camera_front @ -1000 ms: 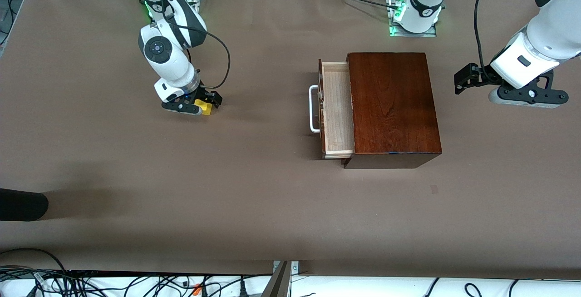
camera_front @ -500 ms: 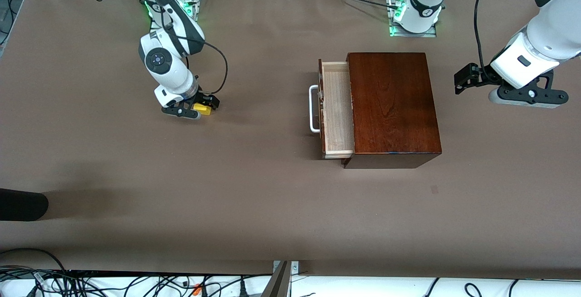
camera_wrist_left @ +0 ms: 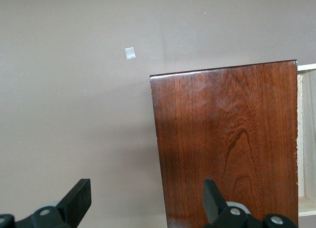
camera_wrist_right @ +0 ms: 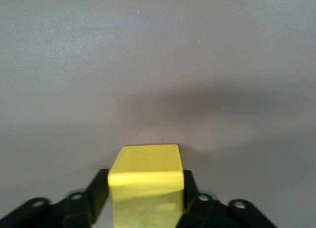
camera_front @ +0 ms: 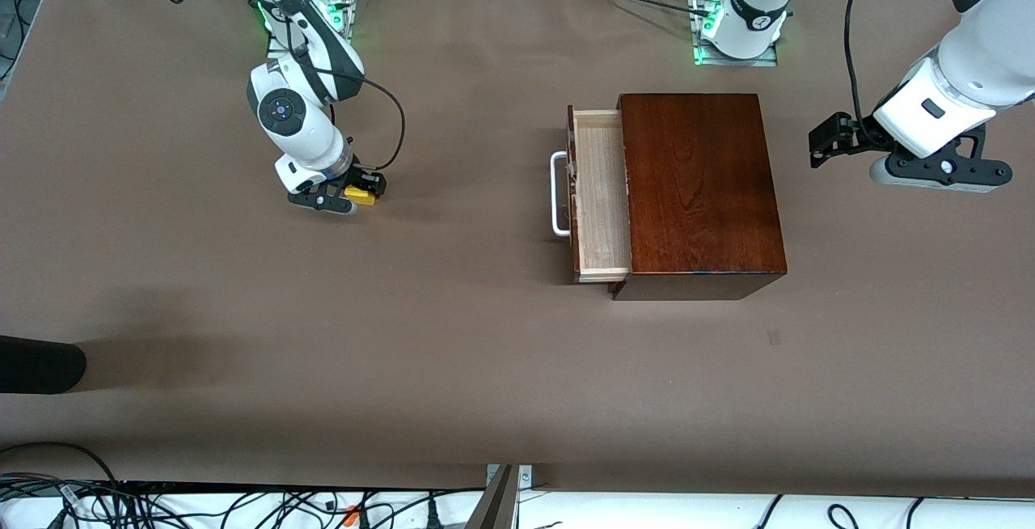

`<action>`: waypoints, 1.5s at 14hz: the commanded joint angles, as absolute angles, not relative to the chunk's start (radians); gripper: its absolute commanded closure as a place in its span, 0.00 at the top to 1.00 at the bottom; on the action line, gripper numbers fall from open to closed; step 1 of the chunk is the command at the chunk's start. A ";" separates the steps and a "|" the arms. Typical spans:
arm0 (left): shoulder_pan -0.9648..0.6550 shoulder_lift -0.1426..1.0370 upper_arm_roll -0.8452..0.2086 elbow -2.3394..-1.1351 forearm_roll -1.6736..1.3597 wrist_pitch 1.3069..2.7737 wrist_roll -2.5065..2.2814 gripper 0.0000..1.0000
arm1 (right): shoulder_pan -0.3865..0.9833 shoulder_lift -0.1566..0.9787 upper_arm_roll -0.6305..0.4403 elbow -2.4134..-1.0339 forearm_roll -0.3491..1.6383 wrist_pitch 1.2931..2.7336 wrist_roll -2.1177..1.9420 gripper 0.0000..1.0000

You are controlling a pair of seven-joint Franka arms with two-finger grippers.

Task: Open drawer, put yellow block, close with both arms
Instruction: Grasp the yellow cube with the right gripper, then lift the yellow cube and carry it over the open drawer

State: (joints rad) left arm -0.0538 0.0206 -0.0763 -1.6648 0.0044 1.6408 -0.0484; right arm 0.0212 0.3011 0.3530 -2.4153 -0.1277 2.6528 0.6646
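The yellow block [camera_wrist_right: 146,181] sat low on the table [camera_front: 453,367] toward the right arm's end, and we saw the right gripper [camera_front: 346,193] still closing around it, fingers [camera_wrist_right: 98,191] just reaching both sides. The drawer [camera_front: 600,193] stood pulled out of the wooden box [camera_front: 699,189], well apart. The left gripper [camera_front: 938,169], spread wide and empty, waited over the table beside the box. We judged a shallow grip could drop the block in transit.

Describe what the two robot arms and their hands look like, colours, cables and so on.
Both arms are glossy white with dark grey joint bands and black cables looping along them. The right hand and left hand are black, each with two fingers and round silver screw heads. The right arm's wrist joint carries a round black cap. The bases glow green.
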 commanded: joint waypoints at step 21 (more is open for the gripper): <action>-0.048 0.011 -0.077 -1.667 0.021 1.614 -0.020 1.00 | 0.308 0.308 0.430 -1.427 -0.029 1.720 0.897 0.00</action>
State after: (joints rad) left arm -0.0521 0.0206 -0.0746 -1.6648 0.0044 1.6248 -0.0459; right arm 0.2294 0.2146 0.4351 -1.5668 -0.0189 1.7693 0.8065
